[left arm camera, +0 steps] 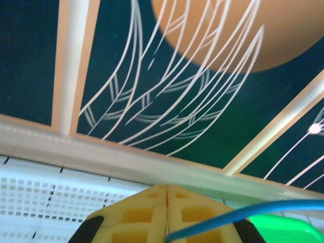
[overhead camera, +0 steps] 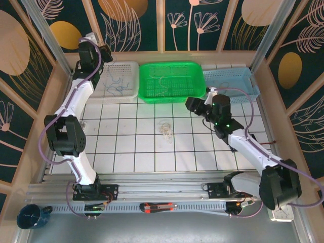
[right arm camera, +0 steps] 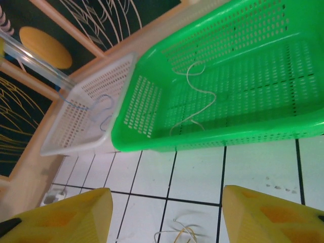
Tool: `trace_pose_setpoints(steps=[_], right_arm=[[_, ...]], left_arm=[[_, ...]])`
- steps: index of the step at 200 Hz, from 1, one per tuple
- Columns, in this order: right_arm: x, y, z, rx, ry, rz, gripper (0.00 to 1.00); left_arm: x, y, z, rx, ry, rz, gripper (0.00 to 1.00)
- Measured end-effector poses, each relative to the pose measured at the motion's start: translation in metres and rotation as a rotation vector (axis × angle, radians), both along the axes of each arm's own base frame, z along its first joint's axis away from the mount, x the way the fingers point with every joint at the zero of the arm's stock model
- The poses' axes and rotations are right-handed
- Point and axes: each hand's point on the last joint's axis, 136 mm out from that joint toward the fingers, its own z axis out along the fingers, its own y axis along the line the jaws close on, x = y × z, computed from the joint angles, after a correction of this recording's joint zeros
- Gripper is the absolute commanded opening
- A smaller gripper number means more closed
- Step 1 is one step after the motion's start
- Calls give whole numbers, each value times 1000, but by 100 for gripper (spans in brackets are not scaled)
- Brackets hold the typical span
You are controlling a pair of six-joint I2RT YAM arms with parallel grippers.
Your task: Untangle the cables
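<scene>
A small clump of pale yellow and whitish cables lies on the white tiled table, and shows low between my right fingers as the clump. My right gripper hangs open just above and behind it, near the green basket; from above it is the right gripper. My left gripper is shut on a thin blue cable that trails off to the right. It is raised over the white basket, seen from above as the left gripper.
The white basket holds blue cables. The green basket beside it holds pale yellow cables. A light blue basket stands at the back right. Patterned walls close the back and sides.
</scene>
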Motion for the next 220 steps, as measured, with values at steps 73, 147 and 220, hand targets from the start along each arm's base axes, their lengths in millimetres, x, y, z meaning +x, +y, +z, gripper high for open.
trace_pose_setpoints(steps=[73,147,220], right_arm=[[-12,5,-10,20,64,63,59],[-36,42,-79,-22,213,171,55],[-65,84,-121,-134,251,327,40]], left_arm=[[0,0,-51,-11,95,-50,99],[-30,-35,-7,-80,52,-252,99],[-188,-157,-118,-248,234,-500,99]])
